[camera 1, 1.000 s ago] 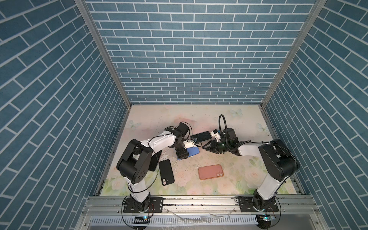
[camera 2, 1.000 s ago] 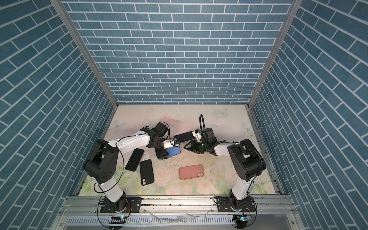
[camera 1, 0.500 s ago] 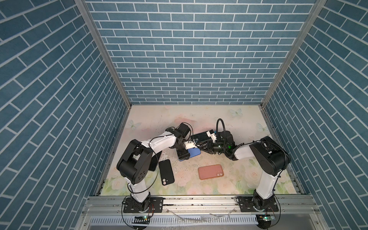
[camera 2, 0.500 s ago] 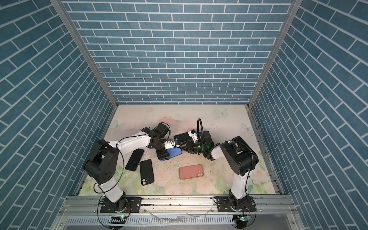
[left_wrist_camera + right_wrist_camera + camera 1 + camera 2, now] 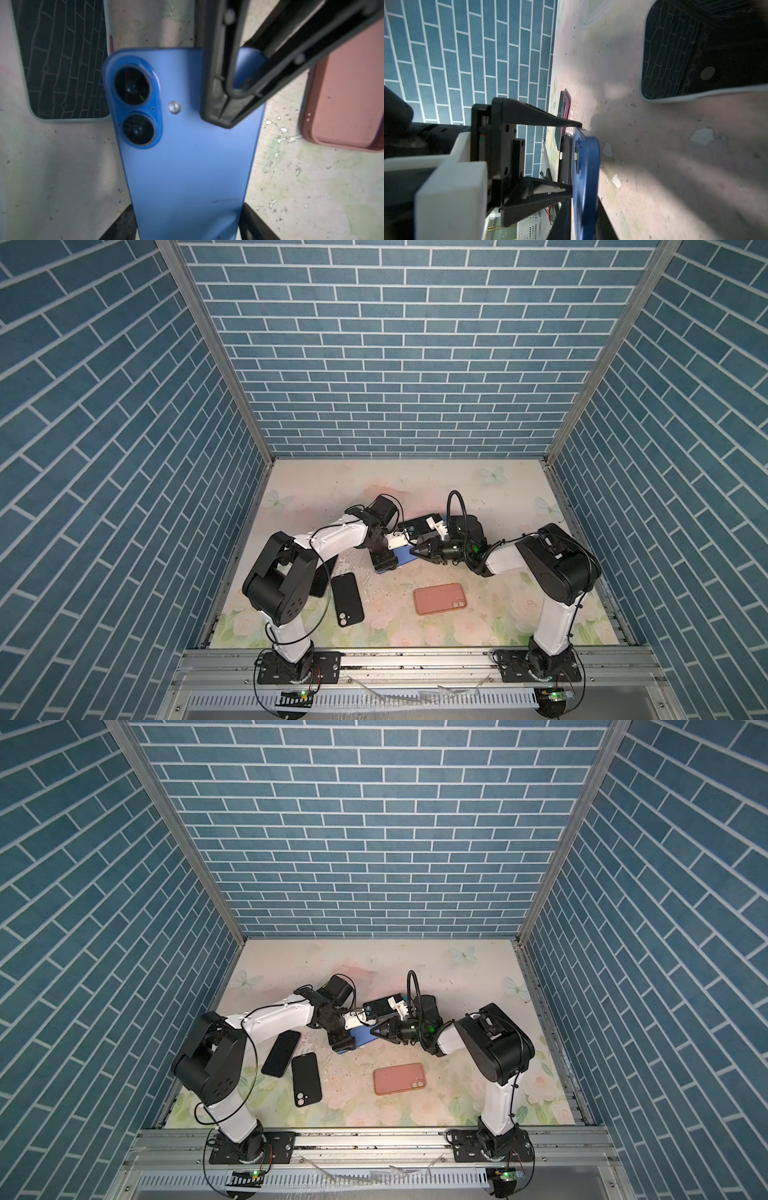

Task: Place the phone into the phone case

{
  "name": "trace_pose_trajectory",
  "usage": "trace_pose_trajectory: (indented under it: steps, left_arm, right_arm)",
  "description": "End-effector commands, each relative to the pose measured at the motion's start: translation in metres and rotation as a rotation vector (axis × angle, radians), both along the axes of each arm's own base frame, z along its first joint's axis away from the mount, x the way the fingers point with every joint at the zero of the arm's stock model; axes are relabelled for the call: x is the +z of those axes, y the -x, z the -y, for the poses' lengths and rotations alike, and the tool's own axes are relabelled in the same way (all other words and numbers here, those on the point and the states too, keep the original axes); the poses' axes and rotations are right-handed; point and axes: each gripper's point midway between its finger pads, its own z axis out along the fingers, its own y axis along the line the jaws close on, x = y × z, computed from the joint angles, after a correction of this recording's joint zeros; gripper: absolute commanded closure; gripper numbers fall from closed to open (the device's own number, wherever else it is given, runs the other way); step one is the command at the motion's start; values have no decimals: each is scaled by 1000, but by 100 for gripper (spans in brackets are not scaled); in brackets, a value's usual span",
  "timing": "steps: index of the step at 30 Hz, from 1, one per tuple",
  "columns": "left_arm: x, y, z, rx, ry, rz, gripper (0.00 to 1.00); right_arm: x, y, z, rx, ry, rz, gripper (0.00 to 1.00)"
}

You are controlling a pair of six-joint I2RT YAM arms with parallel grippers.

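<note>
Left fingers point(image 5: 122, 226) clamp blue phone point(image 5: 187, 166) — right fingers point(image 5: 216, 83) seemingly closing around its end

In both top views we see the phone point(image 5: 403, 561) at the centre of the table point(image 5: 478, 497), with the left gripper point(image 5: 384, 566) on its left end and the right gripper point(image 5: 412, 549) on its right end. A second phone point(image 5: 417, 524) lies just behind it, higher in the frame. Lower centre lies the front case point(image 5: 440, 598); at lower left lies the left case point(image 5: 347, 605), with a third phone point(image 5: 281, 1053) just beside it on its left.
</note>
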Motion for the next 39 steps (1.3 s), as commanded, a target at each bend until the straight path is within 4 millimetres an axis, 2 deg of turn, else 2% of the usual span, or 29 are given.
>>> trace_pose_trajectory:
  steps: [1,3,5,7,9,13,15,17,21,25,28,31,35,39]
  left_arm:
    - [15,-5,6,3,40,53,51]
    - [17,-6,6,4,44,62,50]
    - [19,-7,6,8,47,76,49]
    - [23,-10,5,19,56,101,45]
    - [28,-12,5,28,66,130,36]
    - [50,-15,3,43,112,224,11]
    - [65,-16,1,51,139,280,1]
    - [79,-19,-3,75,154,340,0]
    - [120,-29,-16,187,210,489,0]
    - [174,-43,-37,460,341,546,0]
    - [202,-45,-48,622,498,400,0]
    - [209,-48,-58,779,613,209,3]
    - [194,-45,-54,930,703,-136,11]
    - [166,-35,-33,1001,731,-476,18]
  right_arm:
    - [9,2,-7,38,-44,20,86]
    - [11,1,-8,39,-48,27,90]
    - [15,1,-9,43,-55,39,98]
    - [18,1,-9,46,-63,53,100]
    - [23,-2,-8,38,-66,76,100]
    - [39,-13,4,-12,-39,154,100]
    - [48,-20,15,-44,12,217,100]
    - [57,-26,27,-66,97,299,100]
    - [83,-33,48,-75,281,513,100]
    - [107,-35,69,-67,415,767,100]
    - [109,-36,84,-47,531,942,100]
    - [107,-35,91,-7,629,1108,100]
    - [113,-37,97,-9,757,1368,100]
    - [123,-29,93,26,822,1641,100]
